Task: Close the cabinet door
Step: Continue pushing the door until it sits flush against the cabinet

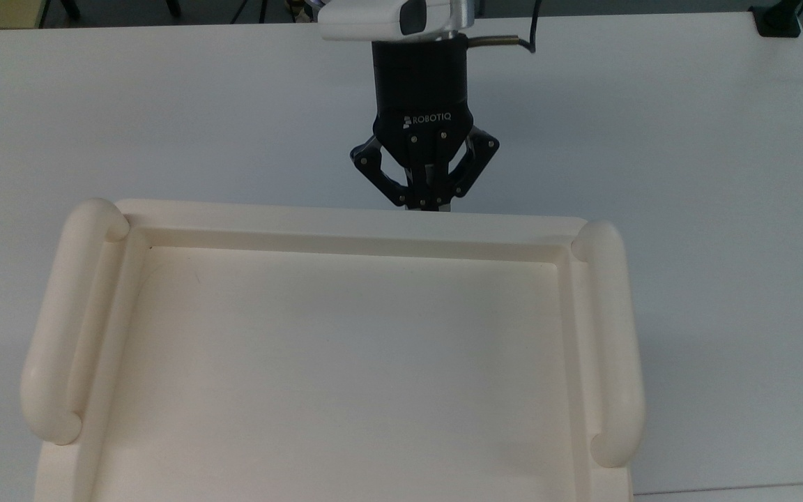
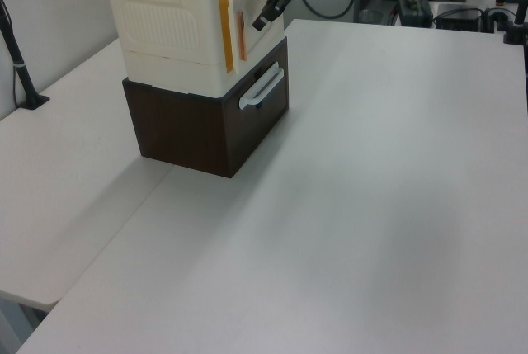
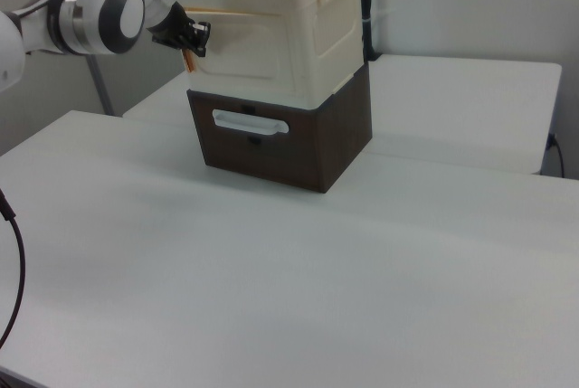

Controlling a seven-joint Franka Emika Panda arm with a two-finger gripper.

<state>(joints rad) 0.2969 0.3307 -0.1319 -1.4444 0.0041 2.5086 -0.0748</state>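
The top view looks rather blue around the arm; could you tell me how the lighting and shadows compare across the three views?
Top view: a soft bluish shadow lies on the table around the hand; the cabinet top is evenly lit, without glare. Left view: a diffuse shadow falls on the table beside the dark drawer unit. Right view: flat light, with faint shading under the drawer unit.
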